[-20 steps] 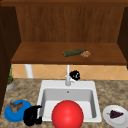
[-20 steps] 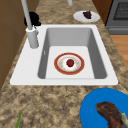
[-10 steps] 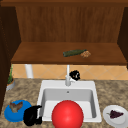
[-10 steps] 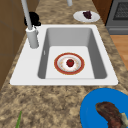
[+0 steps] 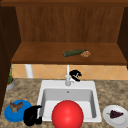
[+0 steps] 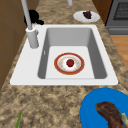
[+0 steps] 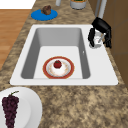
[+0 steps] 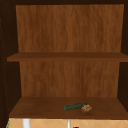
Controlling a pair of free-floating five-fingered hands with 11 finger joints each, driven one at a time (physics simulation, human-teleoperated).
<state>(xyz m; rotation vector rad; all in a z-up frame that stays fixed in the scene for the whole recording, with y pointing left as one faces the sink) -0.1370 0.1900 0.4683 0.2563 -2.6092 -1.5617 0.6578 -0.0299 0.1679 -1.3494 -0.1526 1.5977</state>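
We are holding our right hand (image 5: 75,75) open at the faucet (image 5: 67,79), at the back rim of the sink (image 5: 45,86); in the right side view our fingers (image 7: 91,37) are reaching down over the faucet's base (image 7: 96,41), thumb and fingers hanging on either side of it. In the left side view this hand (image 6: 33,17) is showing just behind the faucet's upright spout (image 6: 27,15).

We are holding our left hand (image 5: 32,115) at the front left corner of the sink, fingers curled and gripping nothing, just beside a blue plate (image 5: 10,116) that is carrying a brown piece of food (image 5: 16,106).

Inside the basin a red-rimmed plate (image 7: 47,71) is lying flat with a small red fruit (image 7: 57,64) sitting at its middle. In the front view a large red ball shape (image 5: 67,115) is covering the basin's near part. On the bench (image 7: 82,105) to the right of the sink a white plate (image 7: 30,105) is bearing a bunch of dark grapes (image 7: 10,107).

Above the sink, a wooden shelf (image 8: 37,110) is carrying a dark green cucumber (image 8: 73,106) lying on its side, with a small brown lump (image 8: 86,108) touching its right end.
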